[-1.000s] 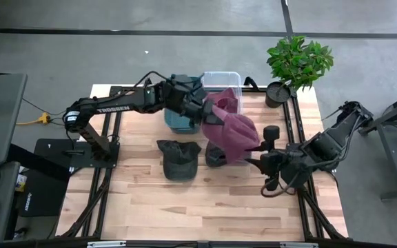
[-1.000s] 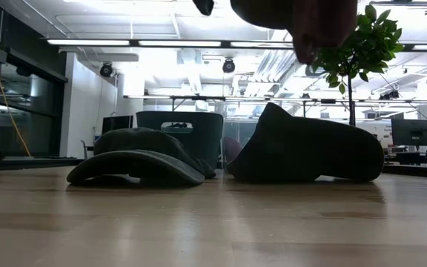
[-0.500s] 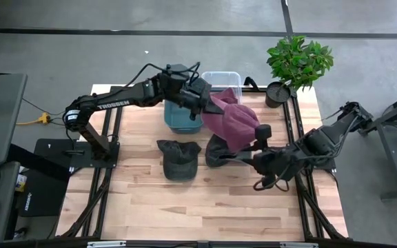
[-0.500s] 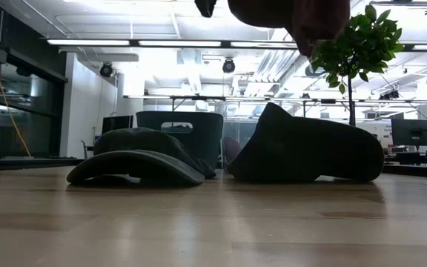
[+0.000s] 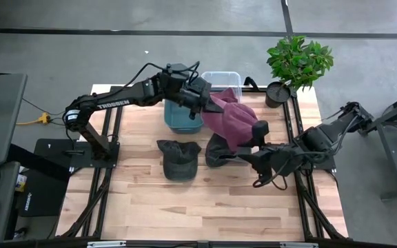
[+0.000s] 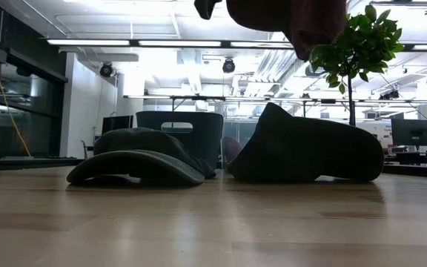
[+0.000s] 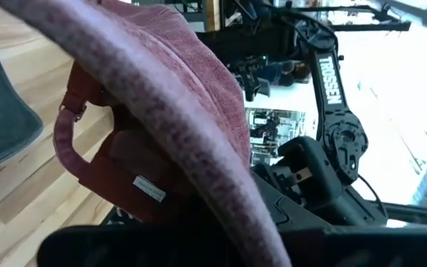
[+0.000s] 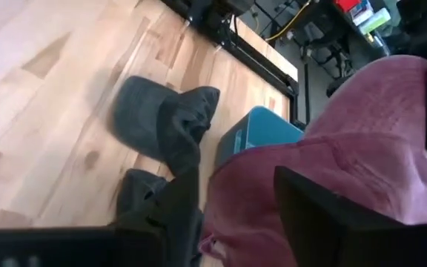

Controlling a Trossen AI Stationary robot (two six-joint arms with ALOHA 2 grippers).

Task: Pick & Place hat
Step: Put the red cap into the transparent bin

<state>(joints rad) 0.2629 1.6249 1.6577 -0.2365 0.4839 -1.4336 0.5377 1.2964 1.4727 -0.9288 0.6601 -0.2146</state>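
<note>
Mid carry: left gripper [image 5: 203, 105] is pinched on the brim of the maroon hat [image 5: 231, 124], which hangs in the air above the table [image 5: 150, 200], next to the teal bin [image 5: 180, 121] and clear bin [image 5: 226, 78]. Right gripper [image 5: 259, 131] sits against the hat's far side, its fingers partly open. Two dark hats [image 5: 178, 160] [image 5: 219, 155] lie on the wood below; next move is probably swinging the maroon one over a bin and letting go

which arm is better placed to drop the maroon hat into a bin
Left. The left gripper holds the maroon corduroy hat right beside the teal plastic bin and clear plastic bin; the right gripper sits farther away.
</note>
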